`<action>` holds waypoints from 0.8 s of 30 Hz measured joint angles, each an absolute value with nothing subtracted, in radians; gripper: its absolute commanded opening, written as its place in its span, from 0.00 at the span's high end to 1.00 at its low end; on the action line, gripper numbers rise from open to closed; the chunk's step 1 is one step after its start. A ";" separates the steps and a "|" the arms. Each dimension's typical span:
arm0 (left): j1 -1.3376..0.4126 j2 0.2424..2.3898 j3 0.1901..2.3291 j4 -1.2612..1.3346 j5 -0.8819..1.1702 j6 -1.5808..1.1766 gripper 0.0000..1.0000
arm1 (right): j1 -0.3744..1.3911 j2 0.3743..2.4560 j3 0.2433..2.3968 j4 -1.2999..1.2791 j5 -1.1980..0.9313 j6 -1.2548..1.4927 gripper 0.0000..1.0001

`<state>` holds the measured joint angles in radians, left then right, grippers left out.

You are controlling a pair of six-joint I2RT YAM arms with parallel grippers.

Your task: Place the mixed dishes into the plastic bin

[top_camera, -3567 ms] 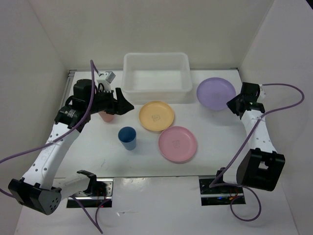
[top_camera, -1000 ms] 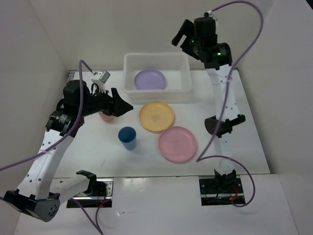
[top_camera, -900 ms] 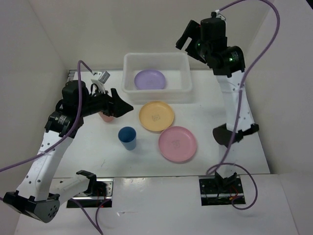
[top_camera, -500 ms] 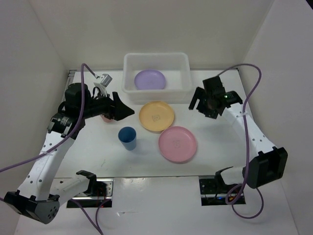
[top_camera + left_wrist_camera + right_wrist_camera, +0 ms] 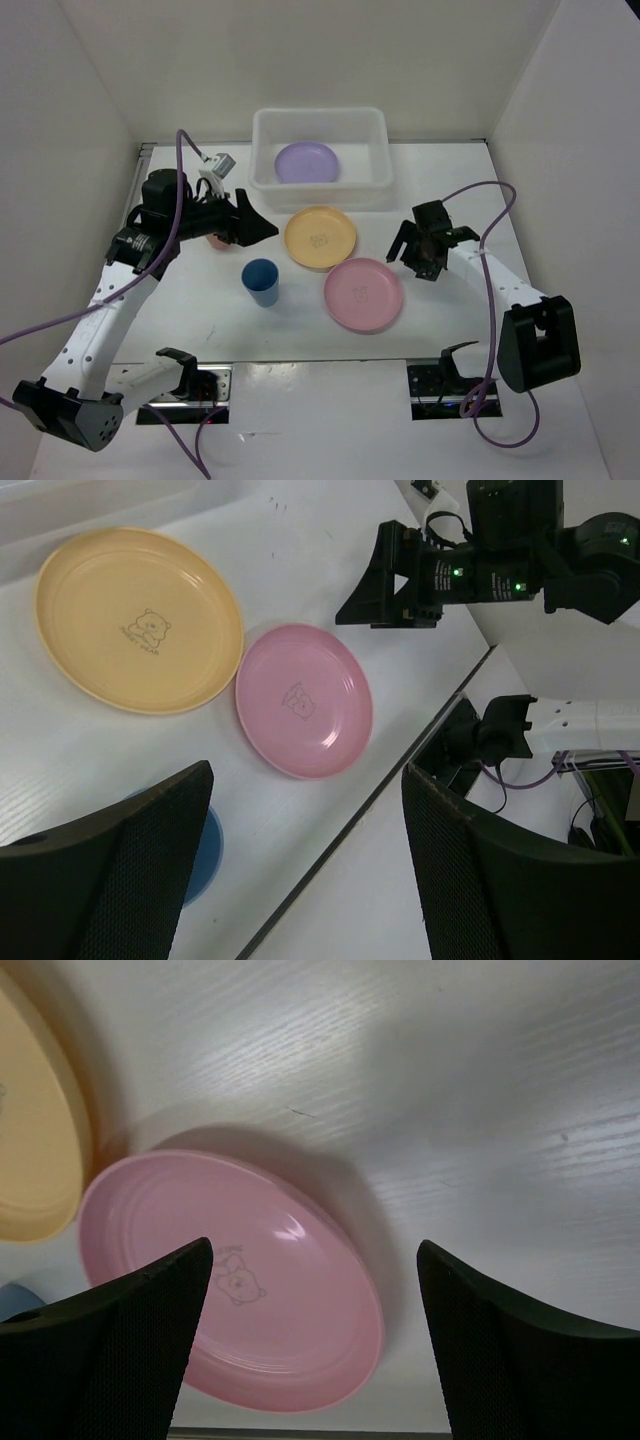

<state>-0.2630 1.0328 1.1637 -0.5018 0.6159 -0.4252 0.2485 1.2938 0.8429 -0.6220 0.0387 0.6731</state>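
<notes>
The plastic bin (image 5: 380, 170) stands at the back, with the light purple plate (image 5: 306, 162) lying in it. On the table lie the yellow-orange plate (image 5: 320, 237) (image 5: 135, 620), the pink plate (image 5: 363, 293) (image 5: 230, 1280) and the blue cup (image 5: 261, 281). The red cup (image 5: 212, 241) is mostly hidden under my left arm. My left gripper (image 5: 258, 225) (image 5: 307, 780) hovers open and empty, left of the yellow-orange plate. Low over the pink plate's right edge, my right gripper (image 5: 410, 258) (image 5: 312, 1248) is open with nothing held.
White walls close in the table on the left, back and right. The table's near edge and the arm mounts with their cables (image 5: 500, 740) run along the front. A purple cable (image 5: 480, 190) loops above the right arm.
The purple plate went from the table's right side into the bin. In the last second my right arm swung from above the bin down to the pink plate. My left arm barely shifted.
</notes>
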 measured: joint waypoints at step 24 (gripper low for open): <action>-0.263 1.057 1.163 -0.500 0.616 -0.425 0.16 | 0.496 1.435 0.708 -0.439 0.070 0.856 0.50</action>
<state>-0.2630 1.0569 1.1629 -0.5003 0.6163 -0.4248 0.4961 1.4345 0.7082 -0.4389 0.0700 0.8558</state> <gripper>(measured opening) 0.841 0.549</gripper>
